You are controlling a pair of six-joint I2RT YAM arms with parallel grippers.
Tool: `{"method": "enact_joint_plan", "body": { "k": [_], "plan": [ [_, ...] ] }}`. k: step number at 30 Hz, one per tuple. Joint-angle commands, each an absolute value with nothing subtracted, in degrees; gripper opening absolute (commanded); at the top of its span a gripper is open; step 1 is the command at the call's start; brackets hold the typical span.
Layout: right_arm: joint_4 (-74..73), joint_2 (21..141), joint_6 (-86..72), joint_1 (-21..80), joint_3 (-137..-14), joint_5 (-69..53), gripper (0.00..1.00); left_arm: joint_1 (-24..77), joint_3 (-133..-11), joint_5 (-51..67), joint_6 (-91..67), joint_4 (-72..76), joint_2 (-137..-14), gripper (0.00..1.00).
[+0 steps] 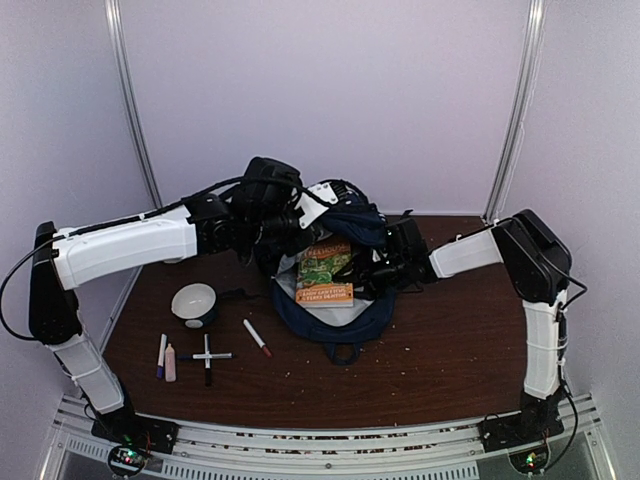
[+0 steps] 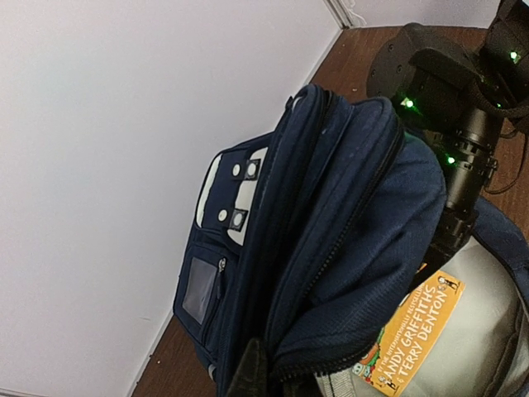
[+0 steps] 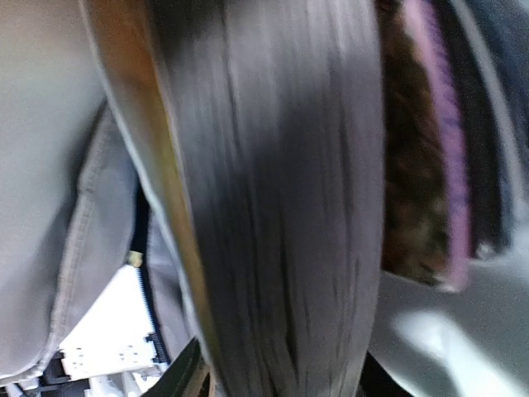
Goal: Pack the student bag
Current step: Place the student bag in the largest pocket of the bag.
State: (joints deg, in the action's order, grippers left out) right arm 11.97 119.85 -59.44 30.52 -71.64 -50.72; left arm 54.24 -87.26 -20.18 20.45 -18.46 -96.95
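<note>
Student bag lies open on the surface, near the bowl, on the bowl's right-arm side. Its long axis runs from the near edge toward the back wall. The mouth faces up, with a book on the grey lining. Left hand pinches the raised far flap. Right hand is at the mouth, half open.

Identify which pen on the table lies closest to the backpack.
The red-tipped white pen, alone beside the student bag; the other pens lie farther left.
</note>
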Motion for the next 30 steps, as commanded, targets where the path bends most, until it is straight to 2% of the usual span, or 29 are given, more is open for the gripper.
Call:
{"method": "enact_joint_plan", "body": {
  "k": [1,9,14,18,21,26,28,30],
  "plan": [
    [5.8,114.5,-53.7,31.5,-70.6,-46.1,0.52,55.0,-88.2,-20.9,20.4,-8.5,-92.2,0.00],
    [4.6,106.3,-50.0,33.2,-64.5,-42.6,0.58,55.0,-86.7,-22.4,20.4,-7.4,-91.9,0.00],
    [0.7,99.3,-43.1,33.0,-59.3,-39.7,0.61,55.0,-85.4,-23.1,20.5,-6.5,-91.5,0.00],
    [-6.2,96.1,-33.2,32.7,-60.7,-38.9,0.61,55.0,-84.1,-22.6,19.8,-5.0,-91.3,0.00],
    [-13.4,93.5,-20.2,33.7,-63.1,-37.9,0.52,55.0,-83.7,-22.5,18.5,-4.5,-91.3,0.00],
    [-19.0,90.6,-0.9,37.5,-63.2,-33.2,0.30,54.6,-82.5,-21.4,16.2,-3.5,-91.1,0.00],
    [-22.3,91.2,7.7,39.5,-64.1,-29.3,0.18,54.2,-82.4,-20.3,14.9,-3.4,-91.2,0.00],
    [-22.6,91.4,16.1,41.6,-63.5,-24.6,0.12,53.8,-82.6,-19.4,13.8,-3.1,-91.2,0.00]
  ]
}}
